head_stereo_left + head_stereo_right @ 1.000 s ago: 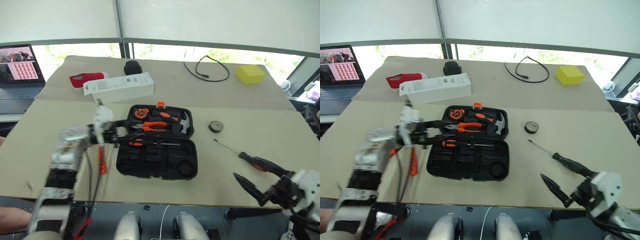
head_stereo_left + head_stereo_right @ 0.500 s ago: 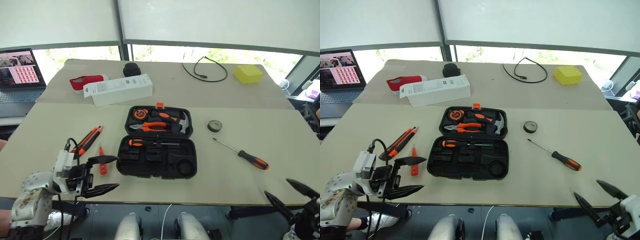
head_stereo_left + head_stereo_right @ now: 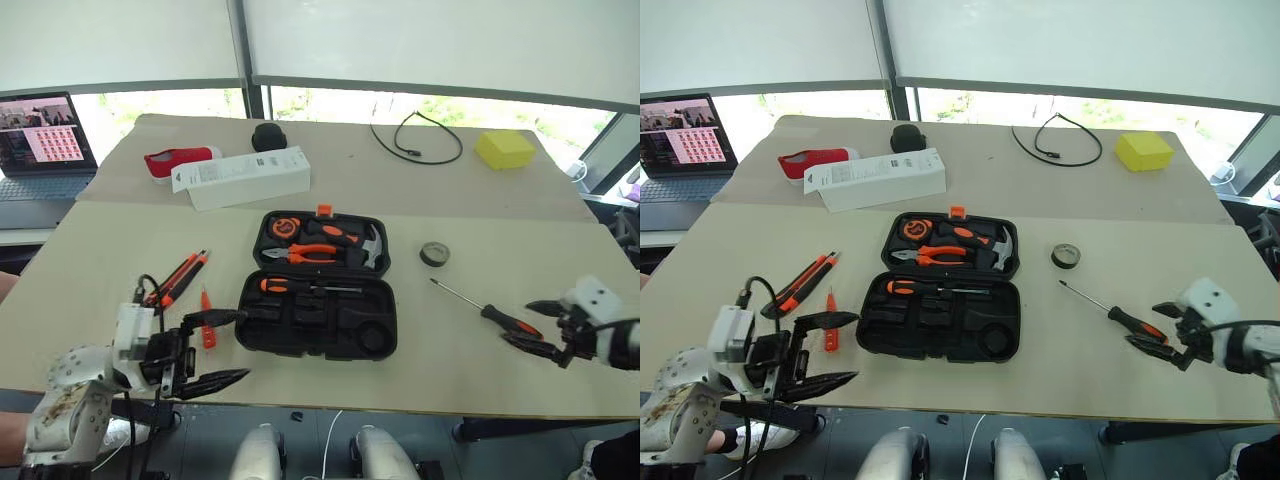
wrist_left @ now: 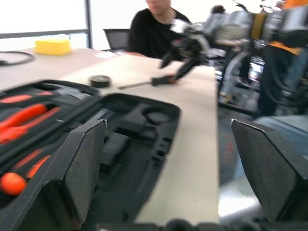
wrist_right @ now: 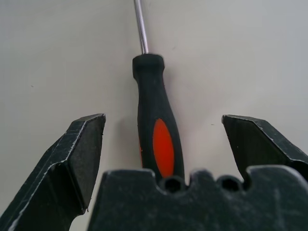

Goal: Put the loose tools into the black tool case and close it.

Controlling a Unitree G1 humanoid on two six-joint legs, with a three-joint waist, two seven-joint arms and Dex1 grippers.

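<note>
- My right hand (image 3: 540,327) is spread wide and holds nothing; its fingers (image 5: 72,163) stand either side of the handle end of a screwdriver (image 3: 500,319), not touching it.
- That screwdriver lies flat on the worktop (image 3: 90,270), to the right of the case (image 3: 318,324), with its shaft pointing toward the small black tape roll (image 3: 433,254).
- My left hand (image 3: 212,350) is also spread wide and empty, hanging at the near edge of the worktop, just left of the case.
- The case lies open in the middle of the worktop, its tray nearest me.
- A second screwdriver (image 3: 300,286) sits in a slot of the case; pliers (image 3: 312,252) and a hammer (image 3: 368,244) sit in the far half.
- The knife (image 3: 178,279) and the slim tester pen (image 3: 207,321) lie loose on the worktop, left of the case.
</note>
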